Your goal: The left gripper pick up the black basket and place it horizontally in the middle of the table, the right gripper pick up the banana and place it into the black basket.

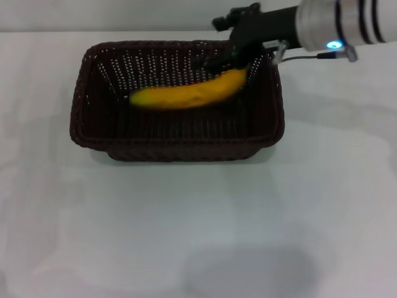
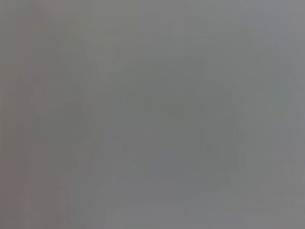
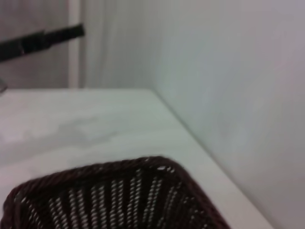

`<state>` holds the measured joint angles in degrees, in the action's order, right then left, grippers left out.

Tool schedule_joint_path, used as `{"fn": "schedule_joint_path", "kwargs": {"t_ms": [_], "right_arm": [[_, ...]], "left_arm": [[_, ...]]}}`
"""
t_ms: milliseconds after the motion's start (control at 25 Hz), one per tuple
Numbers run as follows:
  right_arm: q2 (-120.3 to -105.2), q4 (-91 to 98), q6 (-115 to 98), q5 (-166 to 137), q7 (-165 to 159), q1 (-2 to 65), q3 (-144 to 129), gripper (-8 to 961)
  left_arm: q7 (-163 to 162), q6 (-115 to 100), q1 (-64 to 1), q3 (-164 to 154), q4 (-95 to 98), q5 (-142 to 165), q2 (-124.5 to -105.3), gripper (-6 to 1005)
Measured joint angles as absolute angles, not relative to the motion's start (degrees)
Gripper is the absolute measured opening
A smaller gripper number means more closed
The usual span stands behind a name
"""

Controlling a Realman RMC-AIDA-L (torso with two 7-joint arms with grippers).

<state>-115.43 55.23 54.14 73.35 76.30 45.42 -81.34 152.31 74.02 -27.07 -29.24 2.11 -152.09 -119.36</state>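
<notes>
The black basket lies lengthwise across the white table, toward its far side. Inside it the yellow banana stretches from left of the middle to near the basket's right end, that end raised. My right gripper, on the arm with the blue light, reaches in over the far right corner and is opening at the banana's right end. The right wrist view shows only a corner of the basket's braided rim, not the banana. My left gripper is out of view; its wrist view is a plain grey blur.
White tabletop extends in front of the basket and to both sides. In the right wrist view the table's edge runs along a pale wall, and a black bar crosses the background.
</notes>
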Motion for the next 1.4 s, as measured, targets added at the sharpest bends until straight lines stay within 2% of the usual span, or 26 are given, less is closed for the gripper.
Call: {"fn": "schedule_joint_path", "kwargs": {"t_ms": [80,400,600,920,1160,1400], "right_arm": [[-115.44,57.27,54.44,75.14,76.58,43.05,-79.62,784],[-115.49,60.12,54.54,98.63,87.61,31.36,-70.85,874],[-115.48,50.73,59.09,126.47,106.07,24.9,-66.88,874],[-115.48,21.59,72.39,146.87,133.77,24.68,-54.02,874],[-115.78,13.9,69.32,147.04,149.6,24.8,-51.25,874],[-115.85,10.88,68.94,147.14,151.29,25.37,-51.05,874]], "left_arm": [[152.31,73.55,-27.21,-29.33,2.07,-151.94,-119.4,845],[152.31,72.2,-27.61,-29.44,2.02,-151.74,-119.46,846],[152.31,72.18,-27.02,-29.45,2.02,-151.7,-119.44,845],[152.31,70.29,-26.24,-29.44,1.66,-151.71,-119.44,846],[152.33,68.88,-26.52,-29.45,0.69,-151.7,-119.44,846],[152.69,69.35,-26.24,-29.53,0.77,-149.68,-119.44,846]]}}
